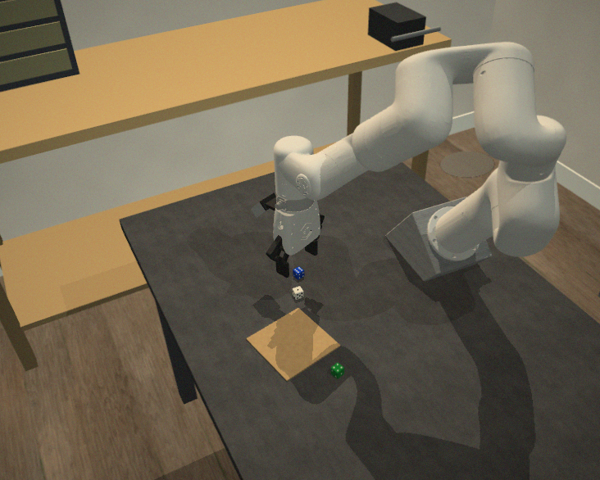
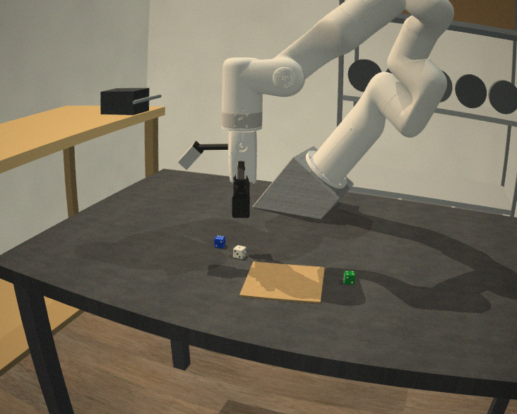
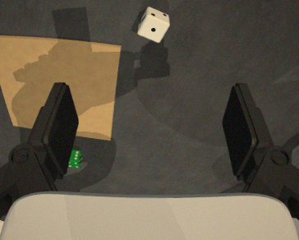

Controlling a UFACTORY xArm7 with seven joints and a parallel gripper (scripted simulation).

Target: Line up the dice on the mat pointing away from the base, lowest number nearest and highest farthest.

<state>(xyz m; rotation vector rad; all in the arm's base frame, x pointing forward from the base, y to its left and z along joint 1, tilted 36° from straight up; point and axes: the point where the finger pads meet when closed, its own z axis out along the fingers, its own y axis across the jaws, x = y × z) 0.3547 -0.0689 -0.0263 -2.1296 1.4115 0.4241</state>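
Observation:
The tan mat [image 1: 262, 340] [image 2: 308, 276] [image 3: 100, 117] lies flat on the table. A white die [image 1: 297, 293] [image 2: 239, 251] [image 3: 154, 25] lies beside the mat's corner, one pip on top. A blue die [image 1: 298, 273] [image 2: 220, 241] lies farther from the mat, beyond the white one, six pips apparently on top; it is outside the wrist view. A green die [image 1: 337, 370] [image 2: 349, 277] [image 3: 75, 159] lies off the mat's other side, partly behind a finger in the wrist view; its top number is unclear. My gripper [image 1: 297, 260] [image 2: 241, 211] [image 3: 150, 101] is open and empty, above the table, over the white die.
The grey wedge-shaped base mount [image 1: 412, 245] [image 2: 297, 189] stands on the dark table [image 1: 240, 400] [image 2: 150, 302]. A wooden bench [image 1: 175, 79] [image 2: 43, 129] with a black box [image 1: 395, 24] [image 2: 123, 101] stands beyond the table. The arm's shadow falls across the mat.

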